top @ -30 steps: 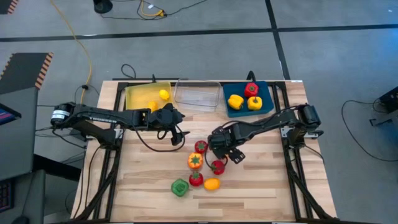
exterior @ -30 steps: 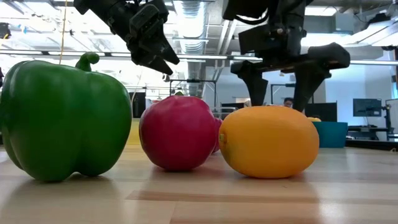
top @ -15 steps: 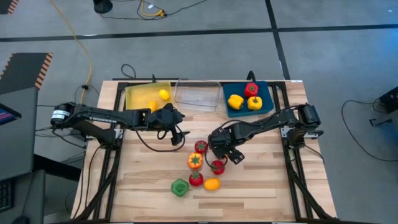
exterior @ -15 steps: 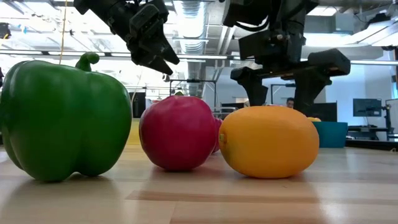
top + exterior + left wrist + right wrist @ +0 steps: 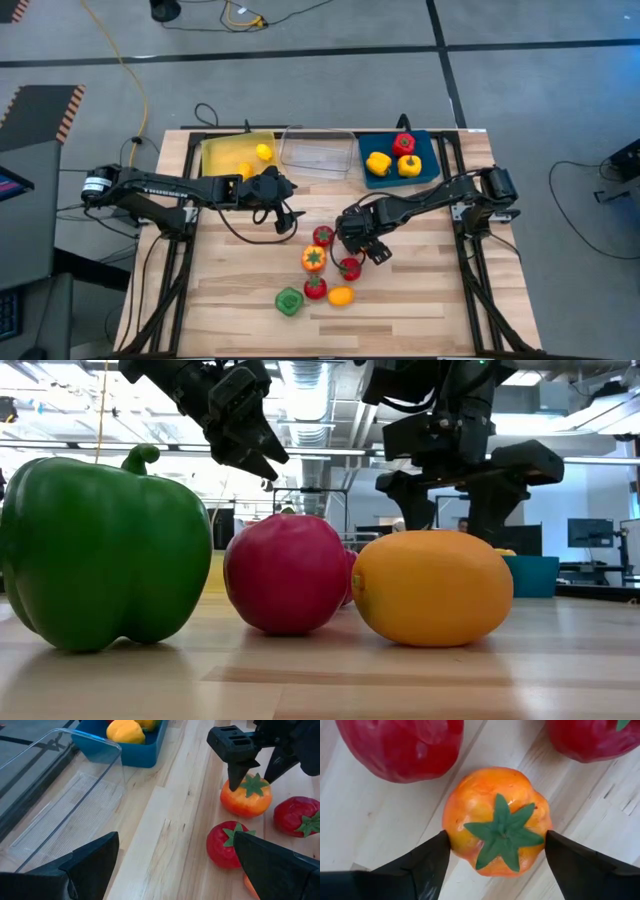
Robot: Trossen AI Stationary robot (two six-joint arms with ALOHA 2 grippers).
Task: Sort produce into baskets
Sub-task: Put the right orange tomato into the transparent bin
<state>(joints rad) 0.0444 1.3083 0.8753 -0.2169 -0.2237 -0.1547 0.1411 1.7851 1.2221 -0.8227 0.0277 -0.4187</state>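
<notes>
Right tool [image 5: 495, 865]: fingers spread, one on each side of the orange tomato [image 5: 496, 820], nothing pinched yet (tips look level with the fruit's widest part, gaps narrow both sides).
Step in hand, by my reading: grasp of that tomato. To do well: keep centred over the green star, close slowly on the widest part, lift straight up so neighbours aren't knocked.
Neighbours: red tomato [image 5: 227, 845] and another red fruit [image 5: 295, 816] just beside it on the bench [image 5: 420, 300].
Further out: green pepper [image 5: 289, 301], orange citrus [image 5: 341, 296] nr front edge.
Bins at back: yellow bin [image 5: 225, 155] w/ lemon [image 5: 263, 152]; clear bin [image 5: 320, 152]; blue bin [image 5: 425, 175] w/ peppers.
Left tool [image 5: 288, 218]: waiting, fingers spread, near bench centre.
</notes>
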